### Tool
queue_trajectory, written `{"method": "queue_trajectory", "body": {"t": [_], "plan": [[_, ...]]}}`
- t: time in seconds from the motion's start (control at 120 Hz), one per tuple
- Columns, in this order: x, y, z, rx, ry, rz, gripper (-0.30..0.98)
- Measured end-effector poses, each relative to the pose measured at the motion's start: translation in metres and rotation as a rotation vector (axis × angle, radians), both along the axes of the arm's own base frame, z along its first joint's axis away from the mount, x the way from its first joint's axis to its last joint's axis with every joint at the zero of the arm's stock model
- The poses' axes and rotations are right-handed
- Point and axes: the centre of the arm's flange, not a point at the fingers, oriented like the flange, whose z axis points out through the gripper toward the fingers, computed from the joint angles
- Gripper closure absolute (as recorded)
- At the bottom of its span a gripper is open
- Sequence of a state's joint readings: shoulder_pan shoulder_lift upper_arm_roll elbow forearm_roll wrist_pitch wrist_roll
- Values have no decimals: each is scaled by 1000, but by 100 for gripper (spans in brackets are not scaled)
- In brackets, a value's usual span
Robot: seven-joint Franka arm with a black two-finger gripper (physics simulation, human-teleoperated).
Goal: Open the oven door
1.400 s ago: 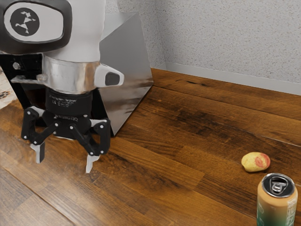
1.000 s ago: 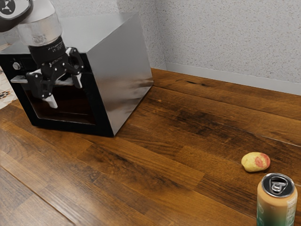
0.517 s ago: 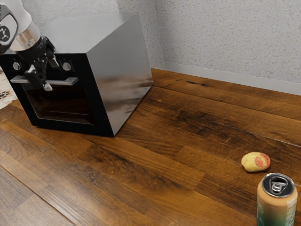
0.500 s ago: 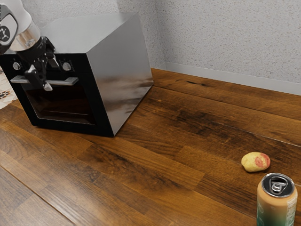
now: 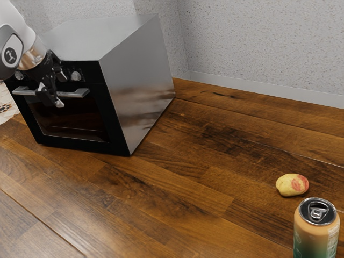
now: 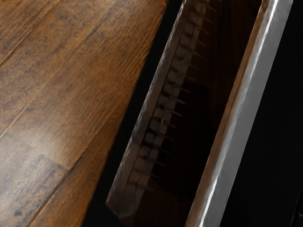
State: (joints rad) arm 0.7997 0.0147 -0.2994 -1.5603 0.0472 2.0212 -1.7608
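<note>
The gripper is right by the handle of the shut oven door, on the table. I can't tell how wide it opens or if it holds anything.

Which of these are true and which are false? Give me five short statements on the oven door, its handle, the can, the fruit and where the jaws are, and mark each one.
1. The oven door is shut. True.
2. The can stands upright near the fruit. True.
3. The fruit sits on top of the can. False: it lies on the table.
4. The jaws are beside the can. False: they are at the handle.
5. The handle runs below the knobs. True.
</note>
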Motion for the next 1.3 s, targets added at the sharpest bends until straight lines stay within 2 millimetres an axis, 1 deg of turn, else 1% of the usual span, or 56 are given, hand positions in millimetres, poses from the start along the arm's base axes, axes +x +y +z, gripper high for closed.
{"method": "queue_trajectory", "body": {"t": [0.192,0.258,0.3,0.35,0.417,0.483,0.55,0.617,0.683,0.733,0.758,0.783,0.8,0.825,0.867,0.883,0.9,0.917,0.942,0.967,1.0,1.058,1.117,1.158,1.3], "plan": [[-27,49,-2,-11,-12,81,0],[-33,64,-4,0,-16,98,0],[-36,69,-3,13,-22,102,0],[-40,68,3,36,-36,103,0],[-40,68,5,52,-45,96,0],[-35,68,2,56,-47,84,0],[-26,65,-7,52,-44,64,0],[-13,53,-10,52,-46,30,0],[1,34,-15,49,-45,-13,0],[2,16,-26,46,-30,-37,0],[-7,4,-27,50,-24,-40,0],[-20,-10,-23,60,-27,-39,0],[-29,-15,-19,66,-33,-35,0],[-42,-16,-16,62,-45,-22,0],[-63,-11,-8,21,-87,-14,0],[-75,-11,-5,10,-100,-9,0],[-93,-13,-3,10,-107,6,0],[-105,-17,-1,12,-113,15,0],[-114,-23,-1,10,-117,16,0],[-116,-21,-9,2,-105,26,0],[-113,-11,-17,-2,-90,48,0],[-90,14,-22,9,-77,78,0],[-76,29,-27,6,-78,97,0],[-67,34,-29,4,-82,98,0],[-43,39,-28,10,-109,81,0]]}}
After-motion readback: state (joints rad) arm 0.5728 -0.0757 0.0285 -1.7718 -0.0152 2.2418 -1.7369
